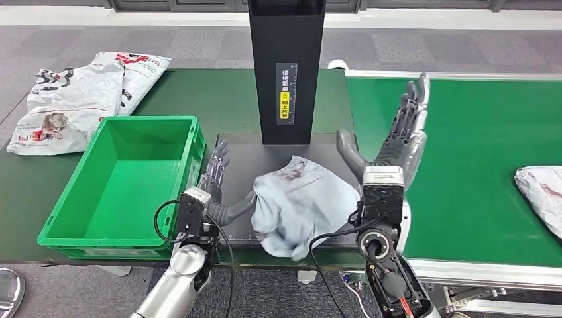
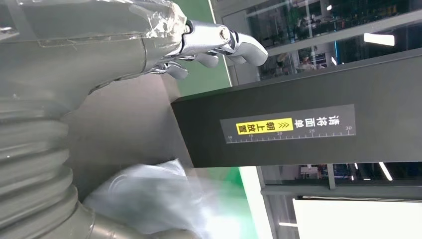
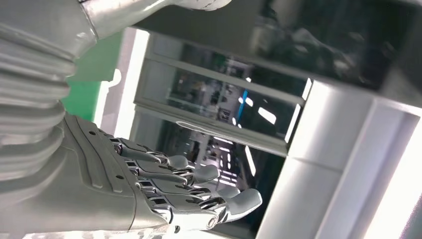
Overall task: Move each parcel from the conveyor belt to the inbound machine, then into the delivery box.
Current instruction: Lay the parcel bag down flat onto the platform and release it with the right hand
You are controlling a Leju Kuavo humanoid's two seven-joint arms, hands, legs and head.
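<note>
The floor of the room is grey carpet, and a long table with a dark green top (image 1: pixel 219 99) stands on it. At the right side is the conveyor belt (image 1: pixel 464 146), bright green with a pale metal frame. Between them is the inbound machine: a dark flat platform (image 1: pixel 242 165) and a black upright column (image 1: pixel 286 66) with a small scale label and a yellow mark on it. In the wrist views, glass walls and ceiling lights are visible behind the column, but they are blurred.

A crumpled light-grey parcel (image 1: pixel 301 202) lies on the platform in front of the column. Its long axis goes diagonally, from the far side near the column to the near edge, and its near end hangs a little over the platform edge. The green delivery box (image 1: pixel 126 185) stands just beside the platform on the left. Two white printed bags (image 1: pixel 79 93) lie on the table behind the box.

The left hand (image 1: pixel 222 189) is released, with straight fingers lying along the left side of the parcel; the thumb seems to touch it, but I cannot tell for sure. The right hand (image 1: pixel 397 139) is also released, raised upright just right of the parcel, holding nothing.

Another parcel (image 1: pixel 542 195) lies on the belt, cut off by the right edge of the head view. In the left wrist view the parcel on the platform is only a blurred pale shape.
</note>
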